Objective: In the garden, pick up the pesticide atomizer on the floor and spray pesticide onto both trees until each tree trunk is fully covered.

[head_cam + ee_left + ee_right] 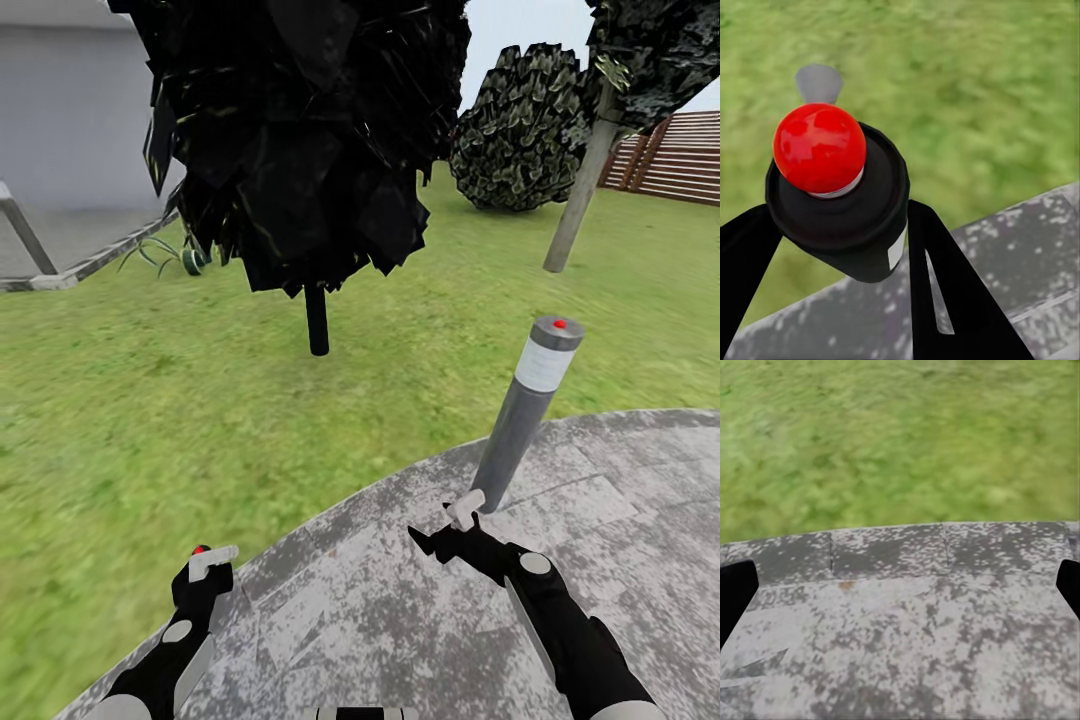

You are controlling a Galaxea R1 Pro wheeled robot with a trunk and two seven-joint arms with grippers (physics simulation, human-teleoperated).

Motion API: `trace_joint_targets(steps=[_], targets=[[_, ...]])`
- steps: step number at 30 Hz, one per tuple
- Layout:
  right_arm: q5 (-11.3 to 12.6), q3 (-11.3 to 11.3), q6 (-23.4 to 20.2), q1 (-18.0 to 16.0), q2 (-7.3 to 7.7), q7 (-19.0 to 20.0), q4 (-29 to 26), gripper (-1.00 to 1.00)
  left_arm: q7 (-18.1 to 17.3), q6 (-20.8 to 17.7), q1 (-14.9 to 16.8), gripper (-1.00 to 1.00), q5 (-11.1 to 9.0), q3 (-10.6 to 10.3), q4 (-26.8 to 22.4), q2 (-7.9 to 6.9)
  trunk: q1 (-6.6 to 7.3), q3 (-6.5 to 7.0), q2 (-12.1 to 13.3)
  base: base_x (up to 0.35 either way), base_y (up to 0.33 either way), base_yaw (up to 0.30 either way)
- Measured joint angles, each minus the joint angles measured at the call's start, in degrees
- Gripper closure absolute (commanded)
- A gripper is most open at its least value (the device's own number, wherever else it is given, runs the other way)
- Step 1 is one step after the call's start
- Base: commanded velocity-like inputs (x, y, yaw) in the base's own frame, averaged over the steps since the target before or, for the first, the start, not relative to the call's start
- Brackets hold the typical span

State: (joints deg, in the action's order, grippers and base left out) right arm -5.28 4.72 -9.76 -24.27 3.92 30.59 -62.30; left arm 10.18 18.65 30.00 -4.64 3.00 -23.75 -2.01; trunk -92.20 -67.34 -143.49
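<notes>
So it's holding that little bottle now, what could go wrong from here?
The left end effector holds the pesticide atomizer over the paving's edge; if the grip slips, the bottle could roll into the grass. The grey bollard light stands close by the right end effector, so a careless swing or drive forward might knock it.

No text, label, brand, number or sign can be read in any view. The pesticide atomizer (840,202) shows a small pale patch on its dark body, with no legible print. The bollard light (525,410) bears a white band and a red dot on top.
</notes>
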Motion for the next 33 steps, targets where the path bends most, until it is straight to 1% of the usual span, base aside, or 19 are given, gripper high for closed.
trace_joint_targets(steps=[3, 6, 14, 21, 25, 27, 29, 30, 31, 33], targets=[[0.0, 0.0, 0.0, 0.0, -0.01, 0.0, 0.0, -1.00, 0.0, 0.0, 0.0, 1.00, 0.0, 0.0, 0.0, 0.00, 0.00, 0.27, 0.0, 0.000, 0.027, 0.000], [0.0, 0.0, 0.0, 0.0, 0.01, 0.0, 0.0, -1.00, 0.0, 0.0, 0.0, 1.00, 0.0, 0.0, 0.0, 0.00, 0.00, 0.54, 0.0, 0.000, 0.185, 0.000], [0.0, 0.1, 0.0, 0.0, 0.00, 0.0, 0.0, -1.00, 0.0, 0.0, -0.1, 1.00, 0.0, 0.0, 0.0, 0.00, 0.00, 1.23, 0.0, 0.000, 0.284, 0.000], [-0.2, 0.2, 0.1, 0.0, -0.06, 0.0, 0.1, -1.00, 0.0, 0.0, -0.1, 1.00, 0.0, 0.0, 0.0, 0.00, 0.00, 1.36, 0.0, 0.000, 0.304, 0.000], [-2.7, 0.2, 0.9, 0.1, -0.25, -0.2, 0.2, -1.00, -0.1, -0.1, -0.3, 1.00, 0.0, 0.0, 0.0, -0.08, 0.00, 1.36, 0.0, 0.000, 0.305, 0.000], [-4.0, 0.2, 2.1, 0.1, -0.41, -0.3, 0.4, -1.00, -0.1, -0.1, -0.4, 1.00, 0.0, 0.0, 0.0, -0.28, 0.00, 1.37, 0.0, 0.000, 0.305, 0.000], [-5.3, 0.1, 4.3, 0.1, -0.58, -1.0, 1.1, -1.00, -0.1, -0.1, -0.4, 1.00, 0.1, 0.0, 0.0, -0.62, 0.00, 1.37, 0.0, 0.000, 0.305, 0.000], [-5.9, 0.0, 6.4, 0.1, -0.66, -2.6, 1.3, -1.00, -0.2, -0.1, -0.5, 1.00, 0.2, 0.0, 0.1, -0.87, 0.00, 1.37, 0.0, 0.000, 0.305, 0.000], [-6.0, 0.0, 6.8, 0.1, -0.69, -3.3, 1.3, -1.00, -0.2, -0.1, -0.5, 1.00, 0.3, 0.0, 0.1, -0.91, 0.00, 1.37, 0.0, 0.000, 0.305, 0.000], [-6.2, 0.1, 7.6, 0.1, -0.67, -6.3, 1.7, -1.00, -0.1, -0.1, -1.0, 1.00, 0.4, -0.1, 0.3, -1.00, 0.00, 1.36, 0.0, 0.000, 0.305, 0.000]])
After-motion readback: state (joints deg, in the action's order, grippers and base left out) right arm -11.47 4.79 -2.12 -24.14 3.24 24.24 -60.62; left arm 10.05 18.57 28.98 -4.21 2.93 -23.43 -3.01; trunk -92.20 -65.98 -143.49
